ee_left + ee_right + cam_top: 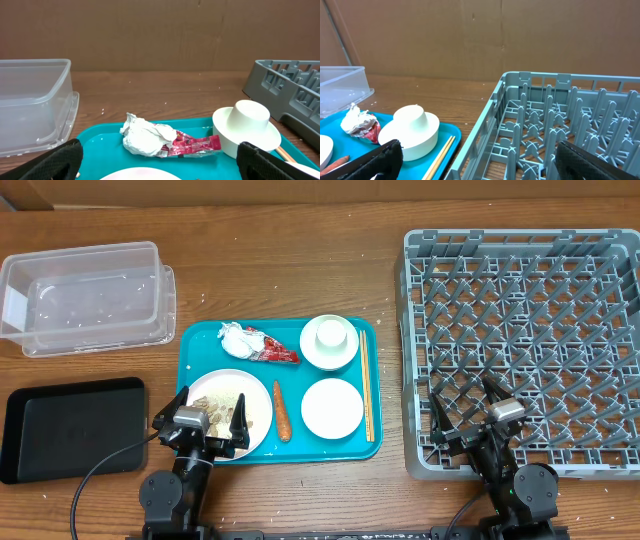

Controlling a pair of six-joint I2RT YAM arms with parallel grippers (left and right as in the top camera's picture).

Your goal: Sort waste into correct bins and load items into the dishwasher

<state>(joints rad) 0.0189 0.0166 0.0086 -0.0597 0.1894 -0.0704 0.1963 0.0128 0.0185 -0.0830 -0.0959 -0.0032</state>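
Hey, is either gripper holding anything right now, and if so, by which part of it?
Nothing is held. The left gripper and the right gripper are both open and empty.

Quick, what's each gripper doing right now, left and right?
Left gripper: open, holding nothing.
Right gripper: open, holding nothing.
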